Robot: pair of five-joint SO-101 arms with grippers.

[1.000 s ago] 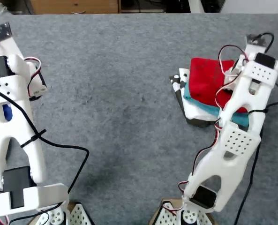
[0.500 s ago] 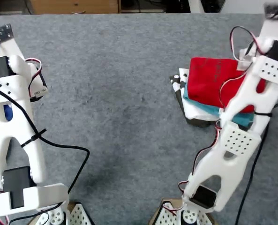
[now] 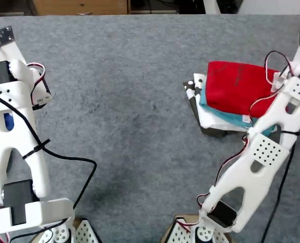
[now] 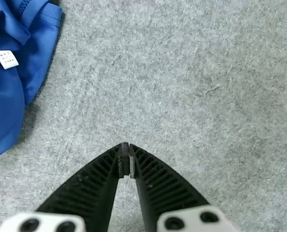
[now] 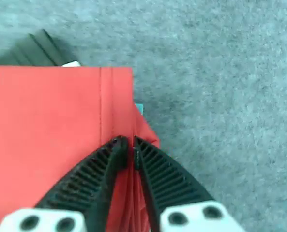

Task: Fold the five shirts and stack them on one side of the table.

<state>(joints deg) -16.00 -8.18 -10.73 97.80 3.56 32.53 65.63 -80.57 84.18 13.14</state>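
Stack: red folded cotton shirt (image 3: 236, 88) on top, with a teal shirt (image 3: 225, 117), a white shirt (image 3: 213, 121) and a dark shirt with white pattern (image 3: 191, 91) beneath it; all lie on the grey felt-covered table (image 3: 139, 101). Right gripper (image 5: 130, 145): directly above the stack, at the red shirt's outer edge; jaws drawn together; whether they pinch fabric cannot be determined. Left gripper (image 4: 125, 159): well apart from the stack, across the table; jaws closed tip to tip, holding nothing, over bare felt. Crumpled blue fabric shirt (image 4: 12, 72): unfolded, well apart from the stack, near the left gripper.
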